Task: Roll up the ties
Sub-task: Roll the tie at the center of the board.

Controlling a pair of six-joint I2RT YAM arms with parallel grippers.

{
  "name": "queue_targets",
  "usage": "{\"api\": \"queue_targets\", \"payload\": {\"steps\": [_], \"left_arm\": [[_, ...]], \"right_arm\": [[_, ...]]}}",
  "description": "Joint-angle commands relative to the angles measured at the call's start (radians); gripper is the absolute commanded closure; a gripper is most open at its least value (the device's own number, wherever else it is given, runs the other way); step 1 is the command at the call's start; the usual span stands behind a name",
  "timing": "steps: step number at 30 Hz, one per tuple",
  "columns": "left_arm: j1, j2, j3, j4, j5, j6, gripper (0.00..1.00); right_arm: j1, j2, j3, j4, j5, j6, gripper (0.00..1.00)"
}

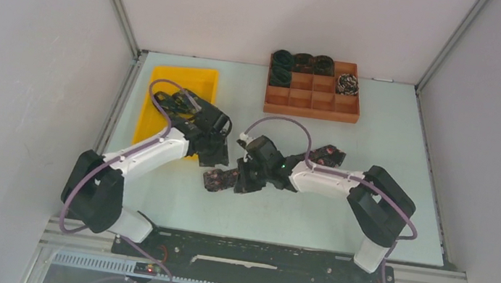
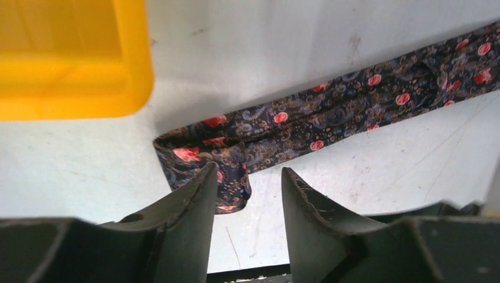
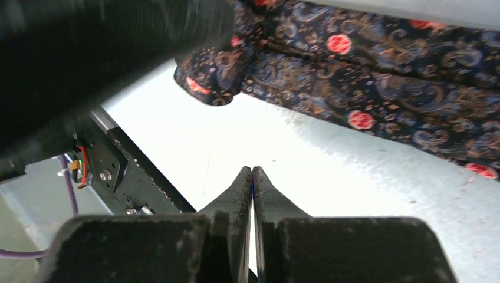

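Dark patterned tie (image 2: 330, 112) lies on table (image 2: 283, 35)

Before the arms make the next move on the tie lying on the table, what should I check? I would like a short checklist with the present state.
1. Left gripper open: ok, jaws spread.
2. Tie end inside the left jaws: cannot tell; the folded end shows beside one finger, depth unclear.
3. Right gripper ready to grip: not ok; shut, empty, beside the tie and not on it.
4. Tie apart from the yellow tray: ok.
5. Free slot in the brown organizer: ok, several compartments are empty.
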Motion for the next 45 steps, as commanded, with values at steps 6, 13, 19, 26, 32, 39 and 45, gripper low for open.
{"api": "queue_targets", "payload": {"steps": [6, 13, 19, 26, 32, 39, 45], "left_arm": [[0.090, 0.143, 0.150, -0.066, -0.054, 0.172, 0.57], [0.101, 0.299, 0.240, -0.085, -0.048, 0.232, 0.60], [0.101, 0.377, 0.270, -0.097, -0.039, 0.261, 0.62], [0.102, 0.410, 0.259, -0.096, -0.013, 0.270, 0.66], [0.103, 0.420, 0.271, -0.117, 0.016, 0.275, 0.67], [0.105, 0.430, 0.284, -0.138, 0.035, 0.280, 0.68], [0.110, 0.438, 0.294, -0.145, 0.065, 0.281, 0.69]], "right_arm": [[0.146, -0.002, -0.013, 0.120, 0.249, -0.032, 0.95], [0.188, 0.061, -0.011, 0.209, 0.338, -0.043, 0.95], [0.196, 0.124, 0.015, 0.210, 0.364, -0.051, 0.97], [0.198, 0.179, 0.039, 0.235, 0.362, -0.055, 0.98], [0.196, 0.211, 0.073, 0.240, 0.361, -0.068, 0.99], [0.184, 0.231, 0.100, 0.246, 0.368, -0.078, 0.99], [0.171, 0.235, 0.103, 0.264, 0.377, -0.080, 0.99]]}}
